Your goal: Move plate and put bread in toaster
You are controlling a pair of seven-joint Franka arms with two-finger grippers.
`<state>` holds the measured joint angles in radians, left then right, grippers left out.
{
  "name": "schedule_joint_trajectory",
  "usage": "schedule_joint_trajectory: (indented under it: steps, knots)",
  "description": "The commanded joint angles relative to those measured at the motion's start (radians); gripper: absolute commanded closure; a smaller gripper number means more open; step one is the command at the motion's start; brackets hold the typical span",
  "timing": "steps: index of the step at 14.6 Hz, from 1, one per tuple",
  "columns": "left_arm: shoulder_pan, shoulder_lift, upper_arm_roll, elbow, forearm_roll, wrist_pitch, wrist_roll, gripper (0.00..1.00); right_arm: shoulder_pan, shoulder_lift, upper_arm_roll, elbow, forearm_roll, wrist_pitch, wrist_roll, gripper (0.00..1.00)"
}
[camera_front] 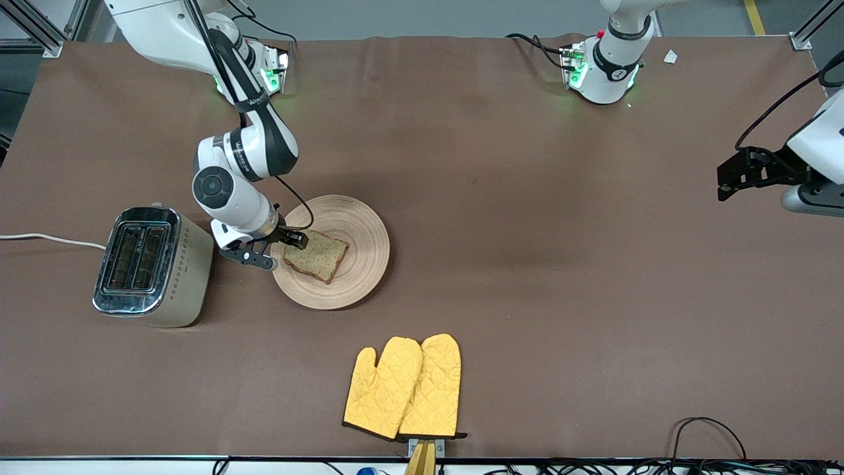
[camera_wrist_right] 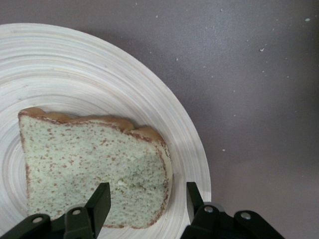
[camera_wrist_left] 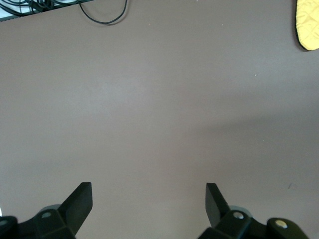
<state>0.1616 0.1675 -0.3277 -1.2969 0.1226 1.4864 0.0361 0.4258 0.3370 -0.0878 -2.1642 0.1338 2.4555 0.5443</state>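
Observation:
The light-tan wooden plate [camera_front: 356,224] lies on the brown table, beside the cream and chrome toaster [camera_front: 155,267]. The slice of brown speckled bread [camera_front: 318,254] lies flat on the plate, toward the toaster's side. My right gripper [camera_front: 290,241] is open and low over the bread's edge nearest the toaster. In the right wrist view the right gripper [camera_wrist_right: 148,199] has one finger over the bread [camera_wrist_right: 89,159] and the other over the plate [camera_wrist_right: 99,74], with the bread's crust edge between them. My left gripper [camera_front: 725,185] waits, open and empty, over bare table at the left arm's end [camera_wrist_left: 148,196].
Two yellow oven mitts [camera_front: 403,388] lie near the table's edge closest to the front camera; a tip of one shows in the left wrist view [camera_wrist_left: 307,25]. The toaster's white cord [camera_front: 46,239] runs off the right arm's end. A black cable [camera_wrist_left: 102,15] loops at the table edge.

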Motion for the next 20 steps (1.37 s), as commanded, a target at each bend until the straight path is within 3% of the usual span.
schedule_joint_trajectory:
  steps: [1,5,8,13,15,20]
  knots:
    - [-0.132,-0.042,0.149,-0.033,-0.056,-0.008,-0.01,0.0,-0.004,-0.016,0.003,-0.057,0.012,0.065,0.008,0.3]
    - [-0.281,-0.045,0.303,-0.03,-0.06,0.0,-0.022,0.0,0.004,-0.012,0.003,-0.06,0.01,0.08,0.008,0.31]
    - [-0.275,-0.046,0.318,-0.039,-0.063,-0.015,-0.018,0.0,0.01,-0.009,0.003,-0.06,0.012,0.085,0.006,0.41]
    - [-0.245,-0.045,0.318,-0.036,-0.11,-0.058,-0.013,0.0,0.021,-0.004,0.003,-0.097,0.012,0.157,0.008,0.44]
    - [-0.243,-0.046,0.317,-0.036,-0.121,-0.058,-0.002,0.0,0.022,-0.004,0.003,-0.097,0.012,0.158,0.008,0.51]
    - [-0.223,-0.043,0.32,-0.036,-0.176,-0.049,-0.007,0.0,0.025,-0.004,0.003,-0.1,0.012,0.163,0.016,0.81]
